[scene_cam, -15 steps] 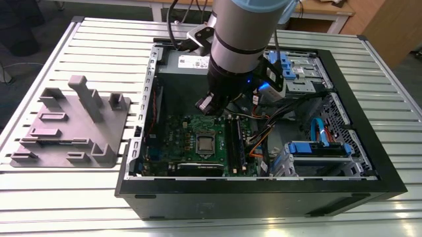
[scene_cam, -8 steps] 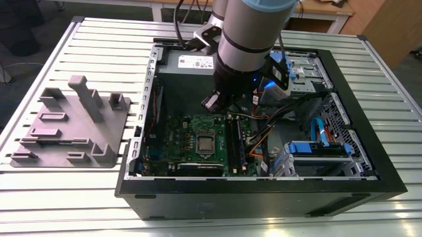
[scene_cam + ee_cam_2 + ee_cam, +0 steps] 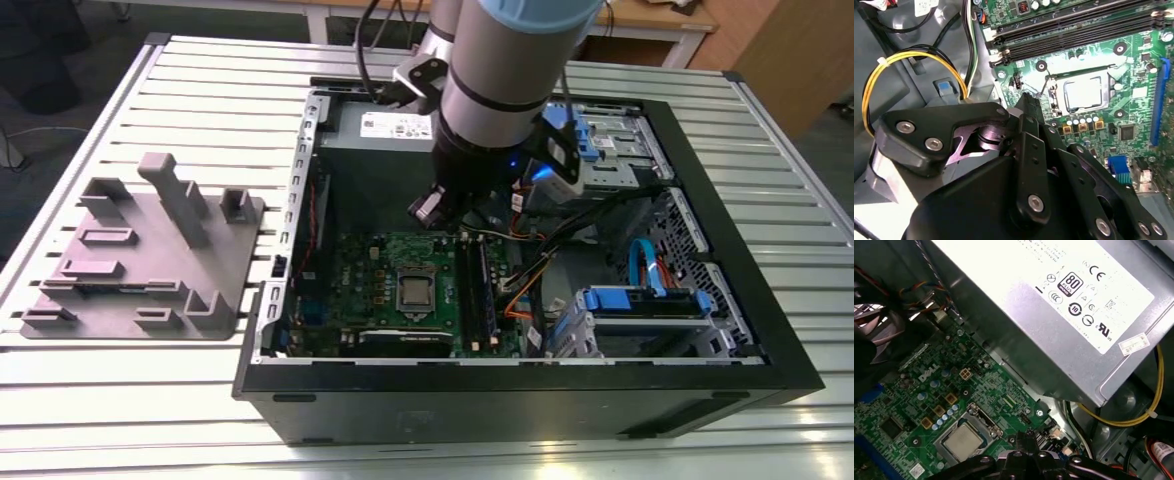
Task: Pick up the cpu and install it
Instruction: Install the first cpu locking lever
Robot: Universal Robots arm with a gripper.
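**CPU seated in its socket, my gripper just above the board**

The cpu (image 3: 1083,94) lies flat in the socket on the green motherboard (image 3: 1134,65), its pale silver top facing up and the shiny socket frame (image 3: 1053,95) around it. In the first wrist view I see the same chip (image 3: 963,441) square in its seat, with small capacitors beside it. In the exterior view it (image 3: 415,291) sits near the middle of the board inside the open computer case (image 3: 534,400).

My gripper (image 3: 1026,102) hangs over the board, near the socket's edge and not touching the chip. Its black fingers come together to a narrow tip with nothing between them. In the exterior view my gripper (image 3: 430,212) hovers above the board's far edge, below the grey power supply (image 3: 1054,315).

A yellow cable (image 3: 889,75) loops along the case wall close to my linkage. Black memory slots (image 3: 1074,25) run across the board beyond the socket. On the slatted table (image 3: 134,400), at the exterior view's left, stands the grey moulded tray (image 3: 140,255), well apart from the case.
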